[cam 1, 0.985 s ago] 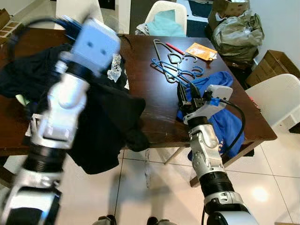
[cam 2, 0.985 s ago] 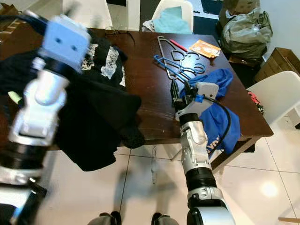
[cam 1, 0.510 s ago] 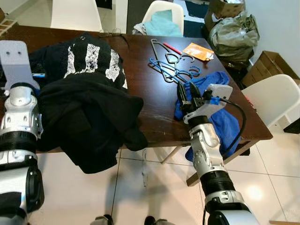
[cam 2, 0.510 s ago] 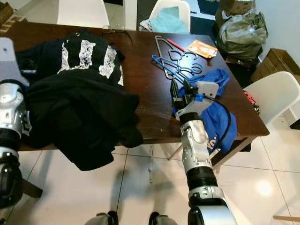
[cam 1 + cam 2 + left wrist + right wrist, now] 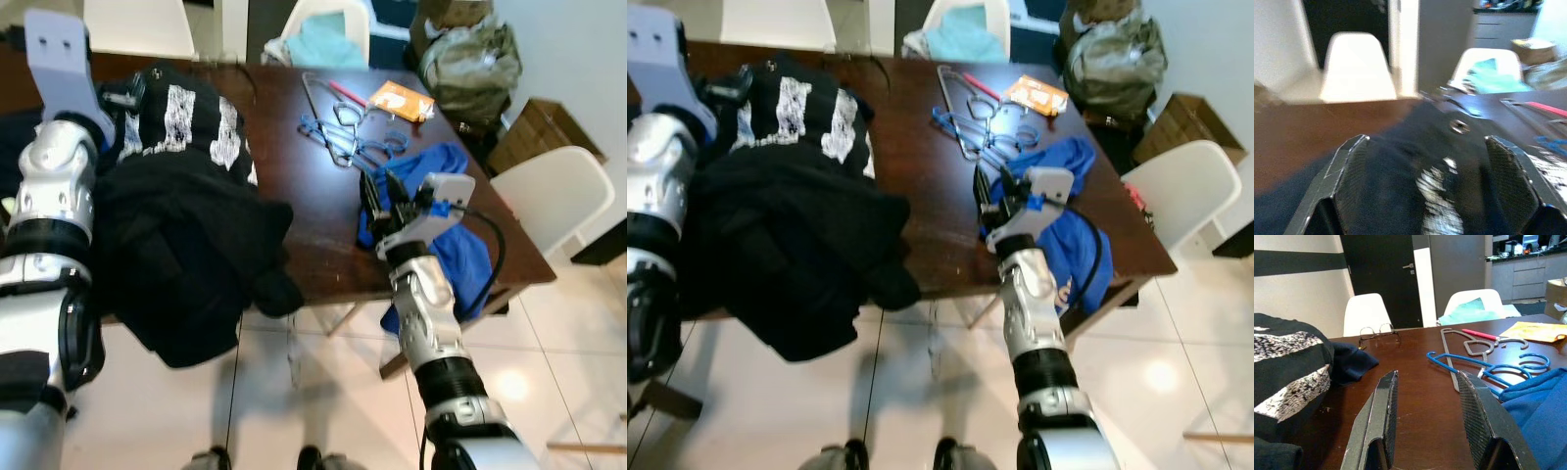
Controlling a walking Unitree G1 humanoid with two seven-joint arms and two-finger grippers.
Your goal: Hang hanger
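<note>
Brown table (image 5: 294, 166) as landmark. The hangers (image 5: 348, 132), 1 grey and several blue, lie flat in a tangle on the table's far right part, long axes running from the far edge toward the robot, hooks toward the right edge. Right gripper (image 5: 1425, 426) hovers over the table short of them, fingers apart, empty. Left gripper (image 5: 1432, 191) hangs spread over the black clothes (image 5: 176, 225) covering the table's left; their white print is unreadable. Blue cloth (image 5: 446, 225) drapes the right edge.

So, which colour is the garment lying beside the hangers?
Blue: the garment beside the hangers, best in the right wrist view.
</note>
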